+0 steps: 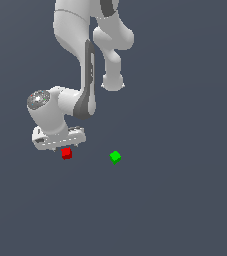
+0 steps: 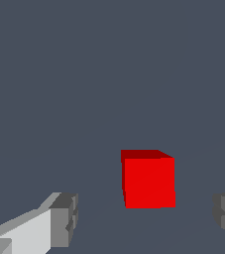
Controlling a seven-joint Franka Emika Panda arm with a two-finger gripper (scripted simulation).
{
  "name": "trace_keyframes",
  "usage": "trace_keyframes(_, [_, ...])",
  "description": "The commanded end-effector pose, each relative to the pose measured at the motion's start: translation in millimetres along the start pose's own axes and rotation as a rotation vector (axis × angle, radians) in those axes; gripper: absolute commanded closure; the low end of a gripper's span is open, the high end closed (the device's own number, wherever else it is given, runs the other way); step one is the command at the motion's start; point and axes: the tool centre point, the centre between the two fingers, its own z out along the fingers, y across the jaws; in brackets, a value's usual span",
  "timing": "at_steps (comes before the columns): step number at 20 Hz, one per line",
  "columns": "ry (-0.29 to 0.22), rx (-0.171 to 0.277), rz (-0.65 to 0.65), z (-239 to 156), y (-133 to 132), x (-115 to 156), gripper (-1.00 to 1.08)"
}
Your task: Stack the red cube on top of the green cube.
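Gripper [image 2: 144, 218] spread wide, holding nothing — red cube [image 1: 66, 153] sits below its fingers [image 2: 64, 218], probably on the floor, well apart from green cube [image 1: 115, 157]. Centre the cube before closing — it looks nearer one finger.

We see a smooth, matt red cube [image 2: 148, 179] and a matt green cube [image 1: 115, 157] on a flat, matt grey bench [image 1: 185, 200]. The arm's [image 1: 70, 30] white shell looks glossy, like plastic.

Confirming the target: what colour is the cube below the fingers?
Red, clearest in the wrist view.
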Motion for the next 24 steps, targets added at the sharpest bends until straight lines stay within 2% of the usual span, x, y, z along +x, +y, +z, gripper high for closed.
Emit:
trace_keyframes(1, [0.0, 0.001, -0.011, 3.5, 6.9, 0.2, -0.92])
trace_keyframes(11, [-0.001, 0.001, -0.014, 8.5, 10.8, 0.2, -0.92])
trace_keyframes(24, [0.0, 0.001, -0.016, 55.2, 10.4, 0.5, -0.92])
